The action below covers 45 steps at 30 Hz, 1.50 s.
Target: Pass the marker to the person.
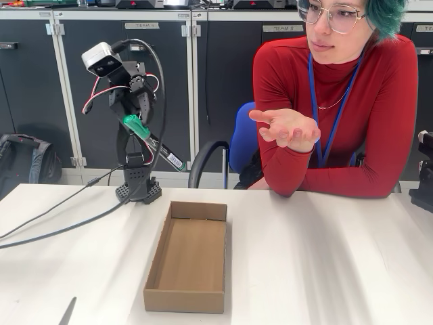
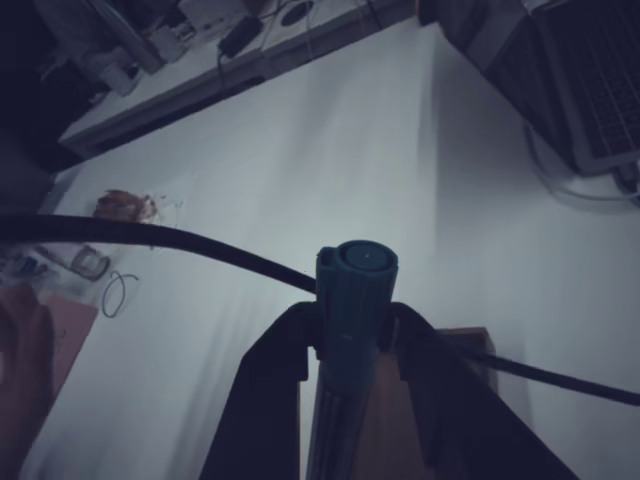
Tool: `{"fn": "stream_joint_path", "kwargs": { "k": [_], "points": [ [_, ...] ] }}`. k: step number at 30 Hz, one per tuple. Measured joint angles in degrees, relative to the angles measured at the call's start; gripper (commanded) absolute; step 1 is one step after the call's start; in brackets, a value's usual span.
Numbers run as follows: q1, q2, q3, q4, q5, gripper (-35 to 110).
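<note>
The marker (image 1: 153,142) has a green cap, a dark body and a white label; it slants down to the right, held high above the table. My gripper (image 1: 139,120) is shut on it near the cap. In the wrist view the green cap (image 2: 355,290) stands between the two dark fingers (image 2: 270,370). The person (image 1: 338,101), in a red top with a blue lanyard, sits behind the table at the right and holds an open palm (image 1: 289,128) up, well to the right of the marker and apart from it.
An open cardboard box (image 1: 189,254) lies on the white table (image 1: 325,264) in front of the arm's base (image 1: 139,186). Black cables (image 1: 54,223) run left from the base. A blue chair (image 1: 237,145) stands behind the table. A laptop (image 2: 590,80) sits at the wrist view's upper right.
</note>
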Motion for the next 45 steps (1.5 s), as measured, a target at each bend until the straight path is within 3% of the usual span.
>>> {"fn": "stream_joint_path", "kwargs": {
  "k": [12, 22, 27, 36, 45],
  "points": [
    [-19.0, -0.7, 2.4, -14.6, -4.0, -5],
    [-26.7, -1.1, 3.9, -24.0, -7.7, -5],
    [-28.2, 0.8, 6.7, -23.3, -8.3, -5],
    [-28.5, 9.7, 10.7, -13.2, -8.2, -5],
    [-28.4, -6.9, -11.2, -11.6, -7.0, -5]
  ]
}}
